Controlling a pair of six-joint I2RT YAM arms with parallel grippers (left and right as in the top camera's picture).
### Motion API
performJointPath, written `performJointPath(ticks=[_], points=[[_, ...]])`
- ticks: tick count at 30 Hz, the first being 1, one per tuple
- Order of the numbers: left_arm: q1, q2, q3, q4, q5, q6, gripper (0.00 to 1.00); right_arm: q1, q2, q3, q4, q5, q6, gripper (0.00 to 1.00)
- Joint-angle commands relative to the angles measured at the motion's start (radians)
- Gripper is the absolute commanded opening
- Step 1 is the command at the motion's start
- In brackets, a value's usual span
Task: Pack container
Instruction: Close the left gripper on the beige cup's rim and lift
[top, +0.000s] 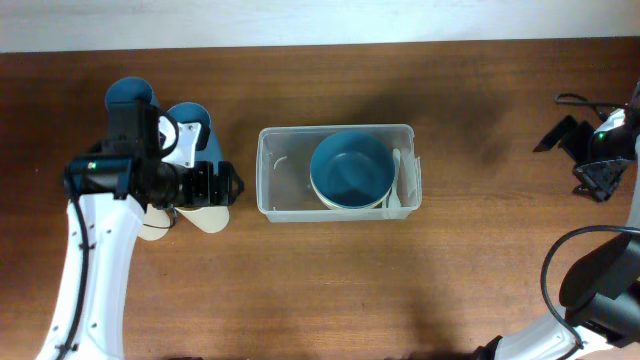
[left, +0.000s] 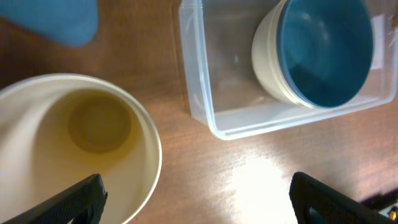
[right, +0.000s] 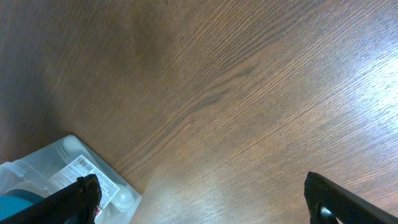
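The clear container (top: 275, 190) sits mid-table, holding a blue bowl (top: 350, 168) nested in a cream bowl (top: 330, 198) on its right side. My left gripper (top: 228, 186) hangs open just left of the container, above a cream cup (top: 208, 217). In the left wrist view the cream cup (left: 81, 143) shows its mouth, its rim lying between my gripper's (left: 199, 202) spread fingers, with the container (left: 205, 93) beyond. My right gripper (top: 578, 160) is open at the far right edge, over bare wood (right: 208, 202).
Two blue cups (top: 130, 95) (top: 195, 125) stand behind my left arm, and another cream piece (top: 150, 228) lies by it. A white utensil (top: 397, 180) rests along the container's right wall. The labelled container corner (right: 62, 168) shows in the right wrist view.
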Motion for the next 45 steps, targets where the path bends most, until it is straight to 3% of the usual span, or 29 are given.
performJointPath(ticks=[1, 7, 16, 21, 25, 29, 38, 45], points=[[-0.031, 0.025, 0.015, -0.016, -0.011, 0.016, 0.95, -0.003, -0.018, 0.010, 0.000, 0.013, 0.008, 0.99], [-0.107, 0.089, 0.014, -0.021, -0.158, 0.014, 0.89, -0.003, -0.018, 0.010, 0.000, 0.013, 0.008, 0.99], [-0.122, 0.188, 0.014, -0.016, -0.282, -0.056, 0.89, -0.003, -0.018, 0.010, 0.000, 0.013, 0.008, 0.99], [-0.122, 0.199, 0.014, -0.008, -0.282, -0.059, 0.69, -0.003, -0.018, 0.010, 0.000, 0.013, 0.008, 0.99], [-0.122, 0.199, 0.014, -0.004, -0.286, -0.079, 0.26, -0.003, -0.018, 0.010, 0.000, 0.013, 0.008, 0.99], [-0.122, 0.199, 0.014, -0.003, -0.285, -0.087, 0.04, -0.003, -0.018, 0.010, 0.000, 0.013, 0.008, 0.99], [-0.122, 0.198, 0.020, -0.008, -0.275, -0.114, 0.01, -0.003, -0.018, 0.010, 0.000, 0.013, 0.008, 0.99], [-0.139, 0.197, 0.117, -0.098, -0.259, -0.114, 0.01, -0.003, -0.018, 0.010, 0.000, 0.013, 0.008, 0.99]])
